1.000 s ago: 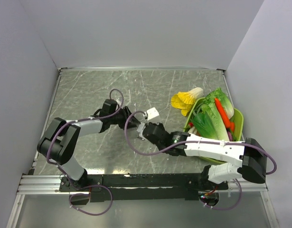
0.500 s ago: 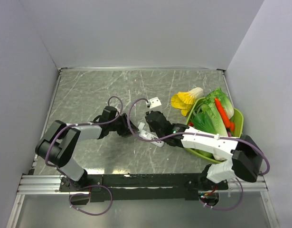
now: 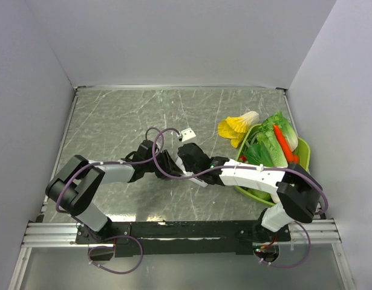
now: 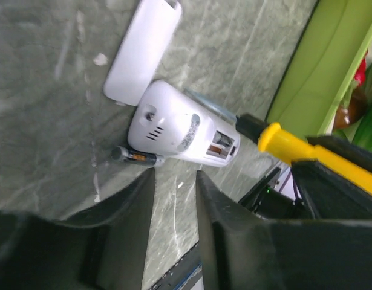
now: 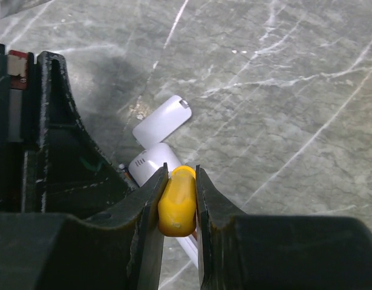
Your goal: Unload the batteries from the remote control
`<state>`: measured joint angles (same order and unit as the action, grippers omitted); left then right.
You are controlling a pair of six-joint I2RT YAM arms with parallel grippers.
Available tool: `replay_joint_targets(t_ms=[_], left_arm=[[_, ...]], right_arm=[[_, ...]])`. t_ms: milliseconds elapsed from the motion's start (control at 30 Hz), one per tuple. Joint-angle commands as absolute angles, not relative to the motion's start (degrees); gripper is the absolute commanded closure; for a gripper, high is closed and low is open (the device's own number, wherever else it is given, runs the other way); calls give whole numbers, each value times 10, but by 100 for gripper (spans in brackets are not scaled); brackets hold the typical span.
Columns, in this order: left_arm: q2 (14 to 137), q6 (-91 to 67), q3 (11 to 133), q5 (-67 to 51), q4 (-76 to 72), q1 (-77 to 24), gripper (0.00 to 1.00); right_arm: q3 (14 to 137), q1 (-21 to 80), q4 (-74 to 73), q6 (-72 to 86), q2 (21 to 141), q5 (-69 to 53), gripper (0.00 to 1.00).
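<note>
The white remote control (image 4: 179, 130) lies on the table with its grey recess facing up; it also shows in the right wrist view (image 5: 150, 163) and the top view (image 3: 196, 179). One dark battery (image 4: 137, 157) lies on the table against the remote's side. I cannot make out a second battery. My right gripper (image 5: 181, 172) is shut on the yellow-orange tool (image 5: 178, 202), whose dark tip (image 4: 249, 124) is at the recess end of the remote. My left gripper (image 4: 173, 181) is open and empty, just short of the battery and the remote.
The flat white cover plate (image 4: 140, 51) lies beside the remote's rounded end. A green basket (image 3: 303, 151) of toy vegetables stands at the right, with a yellow-white leafy vegetable (image 3: 237, 125) beside it. The two grippers (image 3: 176, 162) are close together.
My left gripper has moved toward the remote. My right gripper has swung left and back over the remote with the yellow tool, so both grippers now meet at it.
</note>
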<state>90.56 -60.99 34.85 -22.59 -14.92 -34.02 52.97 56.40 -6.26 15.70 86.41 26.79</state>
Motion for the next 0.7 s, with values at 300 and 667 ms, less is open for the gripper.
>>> replay_joint_targets(t_ms=[300,667], left_arm=[[855,-614,331,-147,-89,-340,86],[752,-617,302,-93,-15,-356,53]], right_arm=[[511,562,-3,180,834,198,100],[516,562,-42,162,779,231,100]])
